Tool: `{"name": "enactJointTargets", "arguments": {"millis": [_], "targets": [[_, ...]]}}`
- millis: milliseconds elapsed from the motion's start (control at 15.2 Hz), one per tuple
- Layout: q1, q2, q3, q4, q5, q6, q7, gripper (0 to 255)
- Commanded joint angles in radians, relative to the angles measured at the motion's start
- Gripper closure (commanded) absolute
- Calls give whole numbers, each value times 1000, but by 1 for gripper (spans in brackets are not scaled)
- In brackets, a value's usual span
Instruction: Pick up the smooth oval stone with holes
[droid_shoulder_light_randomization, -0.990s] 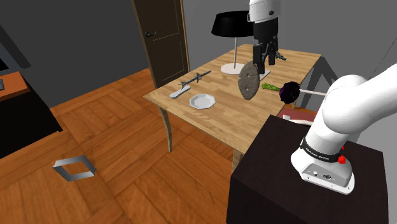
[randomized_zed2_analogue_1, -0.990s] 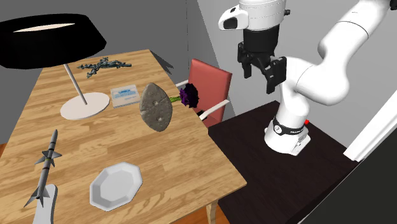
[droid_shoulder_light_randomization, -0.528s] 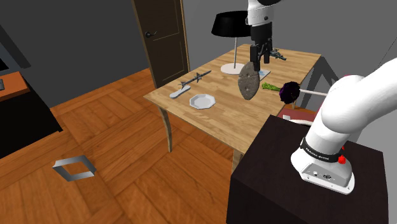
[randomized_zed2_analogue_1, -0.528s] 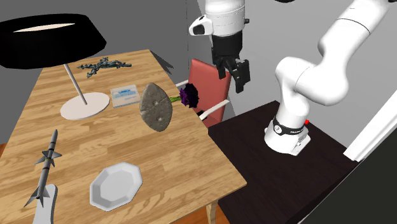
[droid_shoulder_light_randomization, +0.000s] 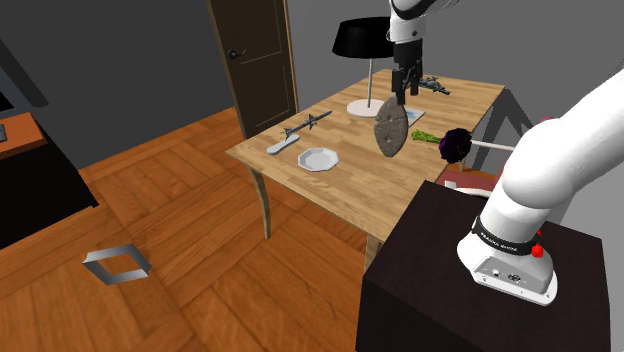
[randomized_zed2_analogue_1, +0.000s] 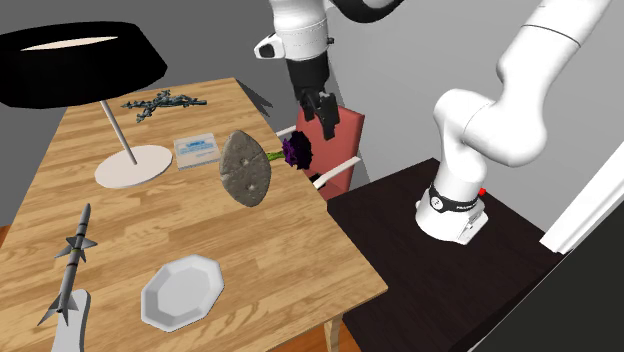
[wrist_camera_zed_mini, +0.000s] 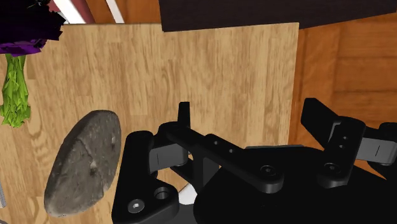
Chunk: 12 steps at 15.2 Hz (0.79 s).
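Observation:
The grey oval stone (droid_shoulder_light_randomization: 390, 127) with small holes stands tilted on its edge on the wooden table (droid_shoulder_light_randomization: 340, 190). In the second exterior view the stone (randomized_zed2_analogue_1: 246, 168) is near the table's right edge. My black gripper (droid_shoulder_light_randomization: 403, 92) hangs open well above the stone and off to its side. In the second exterior view the gripper (randomized_zed2_analogue_1: 320, 112) is up and to the right of the stone, apart from it. Through the wrist camera the stone (wrist_camera_zed_mini: 83, 162) lies off to one side of the gripper (wrist_camera_zed_mini: 250, 111), outside the spread fingers. Nothing is between them.
A purple flower (randomized_zed2_analogue_1: 297, 151) with a green stem lies beside the stone. A black-shaded lamp (droid_shoulder_light_randomization: 362, 40), a small box (randomized_zed2_analogue_1: 195, 149), a white plate (randomized_zed2_analogue_1: 180, 291) and a toy rocket (randomized_zed2_analogue_1: 72, 255) share the table. A red chair (randomized_zed2_analogue_1: 335, 130) stands at its edge.
The gripper has swung to the second exterior view's left and come lower, from over the stand to in front of the red chair, still short of the stone. It stayed open. The stone has not moved.

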Motion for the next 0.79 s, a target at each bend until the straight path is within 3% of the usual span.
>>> {"name": "enactJointTargets", "arguments": {"millis": [0,330,726], "targets": [[-6,67,-32,35,-3,41,-39,0],[-26,227,-107,144,14,112,-146,0],[-61,441,-178,315,85,166,-286,0]]}}
